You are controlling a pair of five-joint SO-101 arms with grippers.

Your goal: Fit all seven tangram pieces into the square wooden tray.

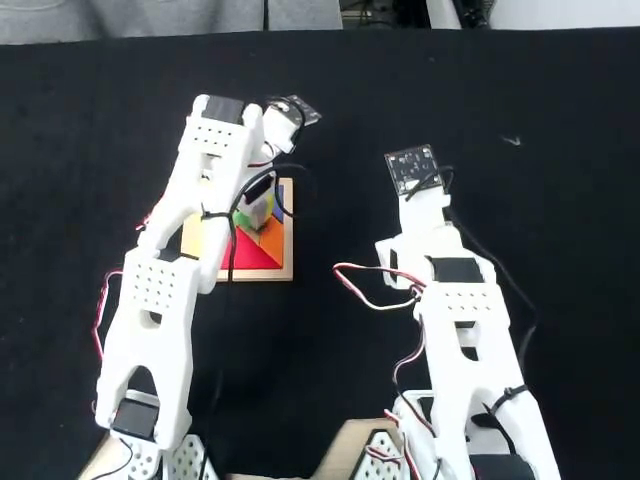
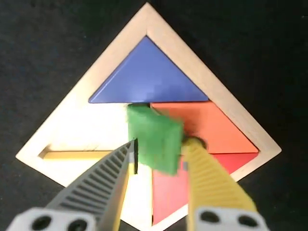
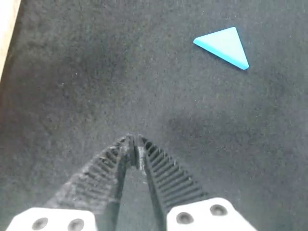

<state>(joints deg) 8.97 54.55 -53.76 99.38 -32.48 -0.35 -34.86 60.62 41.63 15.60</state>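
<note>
One piece is in hand: the green square (image 2: 155,138), pinched across two opposite edges by the left end effector (image 2: 161,144) and held askew over the middle of the square wooden tray (image 2: 211,86). We cannot tell whether its lower edge touches the tray floor.

We judge the green square to be light, rigid and flat, probably painted wood, so it should neither bend nor break. Its smooth faces and thin edges could let it slip or twist in the grip. Holding it on the edges, as now, seems the right way, since a flat piece offers little else to grasp. It probably needs to sit squarer to its gap before it is let go, because the fit between neighbouring pieces looks close.

Inside the tray we count four pieces lying flat. The blue triangle (image 2: 147,74) fills one corner and the orange piece (image 2: 211,127) lies just beside it. The red triangle (image 2: 171,192) touches the orange piece, and of the yellow piece (image 2: 77,154) we make out little more than one edge.

Well apart from the tray, the cyan triangle (image 3: 224,45) lies flat on the black bench (image 3: 72,72). The right end effector (image 3: 134,144) hangs near it, closed and holding nothing.
</note>
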